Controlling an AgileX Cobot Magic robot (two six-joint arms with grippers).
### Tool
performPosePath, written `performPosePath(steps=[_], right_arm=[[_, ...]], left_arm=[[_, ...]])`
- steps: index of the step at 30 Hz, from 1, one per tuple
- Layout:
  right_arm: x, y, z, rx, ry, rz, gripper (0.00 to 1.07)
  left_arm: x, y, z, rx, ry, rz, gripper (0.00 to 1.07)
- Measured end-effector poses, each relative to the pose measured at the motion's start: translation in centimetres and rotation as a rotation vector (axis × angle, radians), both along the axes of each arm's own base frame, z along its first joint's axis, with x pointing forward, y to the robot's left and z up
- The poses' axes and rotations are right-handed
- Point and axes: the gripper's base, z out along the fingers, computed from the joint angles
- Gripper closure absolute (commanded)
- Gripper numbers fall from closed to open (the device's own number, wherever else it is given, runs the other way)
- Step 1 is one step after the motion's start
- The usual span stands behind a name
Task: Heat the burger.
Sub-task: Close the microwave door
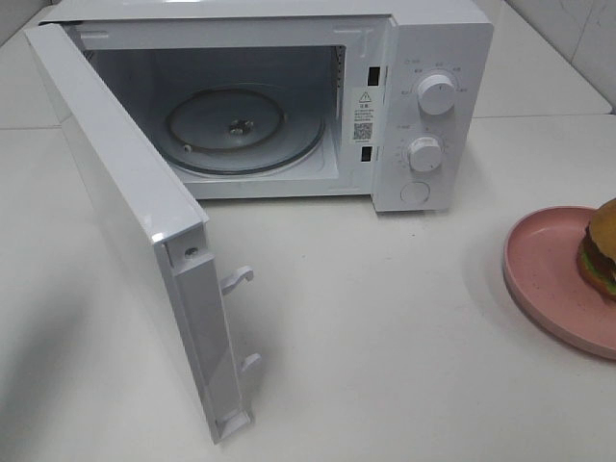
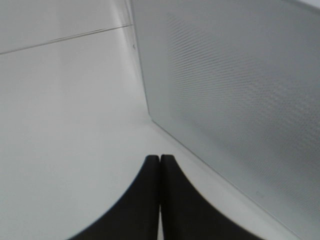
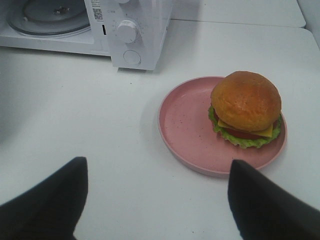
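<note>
The burger, with a golden-brown bun, lettuce and cheese, sits on a round pink plate at the table's right edge, partly cut off in the high view. The right wrist view shows the burger whole, toward one side of the plate. My right gripper is open, its two dark fingers spread wide and short of the plate, touching nothing. My left gripper is shut with nothing in it, low over the table beside the outer face of the microwave door. Neither gripper shows in the high view.
A white microwave stands at the back, two knobs on its right panel. Its door is swung wide open toward the front left. Inside lies a glass turntable with nothing on it. White tabletop lies between the microwave and the plate.
</note>
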Motion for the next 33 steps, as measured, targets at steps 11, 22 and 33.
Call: performPosePath(steps=[11,22,33], right_arm=[[0.0,0.0,0.0,0.0,0.0,0.0,0.35],[0.0,0.0,0.0,0.0,0.0,0.0,0.35],[0.0,0.0,0.0,0.0,0.0,0.0,0.35]], left_arm=[[2.6,-3.8,-3.4,0.039,0.013,-0.103,1.06],[3.3,-6.2,-4.7,0.023,-0.017,-0.141,1.06],[4.8,-8.8,-4.7,0.007,-0.031,-0.187,1.06]])
